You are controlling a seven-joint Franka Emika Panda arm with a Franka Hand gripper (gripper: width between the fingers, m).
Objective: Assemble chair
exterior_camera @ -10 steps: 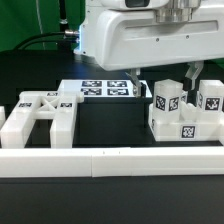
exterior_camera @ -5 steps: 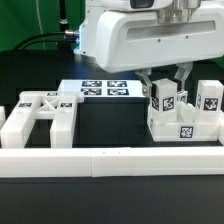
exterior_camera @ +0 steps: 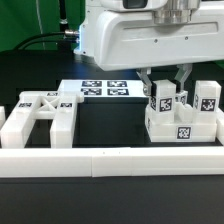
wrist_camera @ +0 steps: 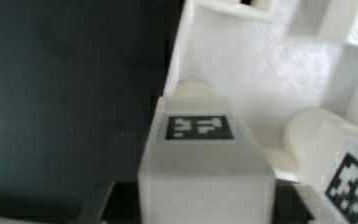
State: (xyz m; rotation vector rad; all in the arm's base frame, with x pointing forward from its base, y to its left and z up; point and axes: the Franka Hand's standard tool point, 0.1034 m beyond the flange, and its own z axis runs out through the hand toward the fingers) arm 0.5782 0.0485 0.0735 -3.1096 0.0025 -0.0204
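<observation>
Chair (exterior_camera: 183,128) parts stood grouped at the exterior view's right, a low slab carrying square posts with marker tags; the upright post (exterior_camera: 164,98) on the cluster's left side rose directly beneath the gripper (exterior_camera: 165,89), its long axis vertical and in line with the fingers' reach; the fingers (exterior_camera: 148,85) stood narrow, one on each flank of that post, apparently touching both sides and so clamping it; the wrist view showed the same post (wrist_camera: 202,150) centred between them, its tag facing the camera; any coming lift, I judged, would depend on this straddle being square to the post.
</observation>
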